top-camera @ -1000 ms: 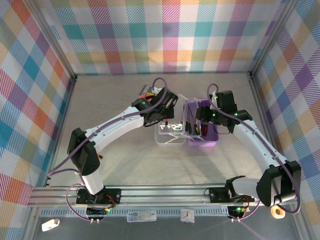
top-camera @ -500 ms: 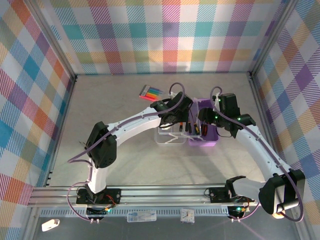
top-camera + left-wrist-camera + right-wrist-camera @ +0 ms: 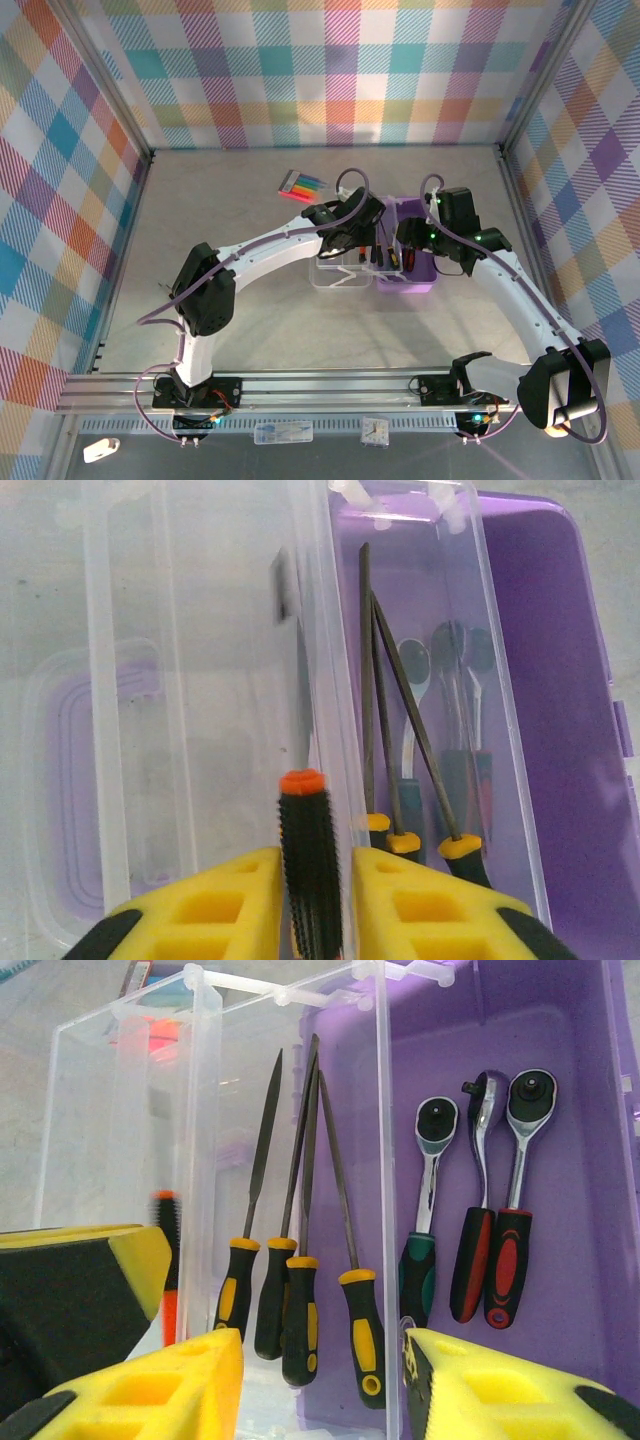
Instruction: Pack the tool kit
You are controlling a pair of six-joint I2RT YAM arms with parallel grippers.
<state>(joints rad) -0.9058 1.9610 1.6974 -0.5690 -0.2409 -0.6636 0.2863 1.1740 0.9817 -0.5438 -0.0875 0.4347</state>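
Jaws on my left gripper (image 3: 352, 240) and right gripper (image 3: 408, 240) are too small to judge from the top camera. Both grippers hang over the tool kit (image 3: 420, 278), which sits in the middle of the table (image 3: 250, 330). Its clear lid (image 3: 335, 275) lies open on the left of the purple base. A flat pack of markers (image 3: 302, 185) lies farther back, apart from the kit.

From my left wrist, a black screwdriver (image 3: 308, 830) with an orange tip stands between my yellow fingers (image 3: 235, 905). My jaws are only a little apart, and I cannot tell if they squeeze it. It hangs over the lid's edge, just beside the purple base. Three thin tools (image 3: 385, 750) lie inside the kit.

From my right wrist, my jaws stand wide apart and hold nothing. They are just above the kit. Below them lie four thin tools with black and yellow handles, and three ratchets (image 3: 480, 1210) rest beside them on the purple floor.
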